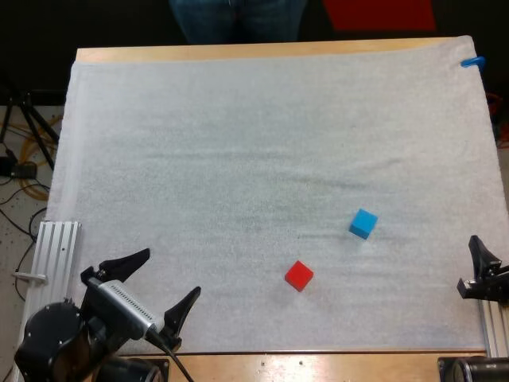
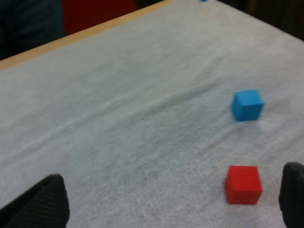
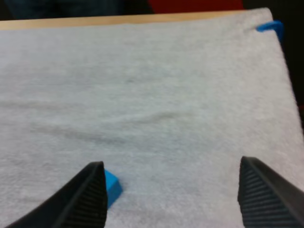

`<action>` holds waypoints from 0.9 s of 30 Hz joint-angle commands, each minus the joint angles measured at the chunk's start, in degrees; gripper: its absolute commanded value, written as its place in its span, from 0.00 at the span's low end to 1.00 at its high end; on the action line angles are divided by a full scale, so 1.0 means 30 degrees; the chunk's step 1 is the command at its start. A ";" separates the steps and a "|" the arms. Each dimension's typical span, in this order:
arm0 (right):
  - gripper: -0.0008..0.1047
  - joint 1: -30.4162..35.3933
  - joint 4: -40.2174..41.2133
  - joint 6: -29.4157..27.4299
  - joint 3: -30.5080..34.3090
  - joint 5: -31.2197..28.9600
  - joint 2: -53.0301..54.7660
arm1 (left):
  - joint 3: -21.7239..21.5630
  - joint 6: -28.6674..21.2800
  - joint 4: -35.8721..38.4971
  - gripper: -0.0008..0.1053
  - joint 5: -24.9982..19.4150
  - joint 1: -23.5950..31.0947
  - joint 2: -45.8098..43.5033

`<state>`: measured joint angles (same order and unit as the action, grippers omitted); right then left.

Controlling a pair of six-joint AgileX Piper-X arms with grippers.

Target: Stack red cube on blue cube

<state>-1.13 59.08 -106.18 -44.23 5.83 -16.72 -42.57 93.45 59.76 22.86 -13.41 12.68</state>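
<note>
A wooden table (image 1: 238, 52) is seen, covered w/ a white mat (image 1: 238, 143). A person's legs (image 1: 237, 17) are seen beyond the far side. Now the left gripper (image 1: 172, 272): it's held over the mat's near left corner, fingers spread wide, nothing gripped. Over to the right gripper (image 3: 173, 194): it's positioned at the mat's right edge, fingers likewise set wide apart w/ nothing btwn them. The blue cube (image 1: 363, 224) is sat on the mat right of centre, glimpsed just past one right-gripper finger. And the red cube (image 1: 299, 275) is found flat on the mat, nearer the arms & left of the blue cube, close by but apart, not stacked.
</note>
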 commanded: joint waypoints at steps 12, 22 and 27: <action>0.56 -0.3825 0.3219 -0.1081 -0.3933 0.0292 -0.3869 | -0.3554 -0.0824 0.2346 0.83 0.0172 -0.4229 0.3494; 0.56 -0.7643 0.3399 -0.1032 -0.5570 0.0292 -0.6612 | -0.3669 -0.0824 0.2285 0.83 0.0172 -0.4286 0.3503; 0.56 -1.1075 0.3399 -0.0954 -0.6700 0.0292 -0.9041 | -0.3669 -0.0824 0.2285 0.83 0.0172 -0.4286 0.3503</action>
<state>-33.15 69.30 -108.66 -63.66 6.15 -42.95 -53.19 91.33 66.33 23.01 -26.00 23.17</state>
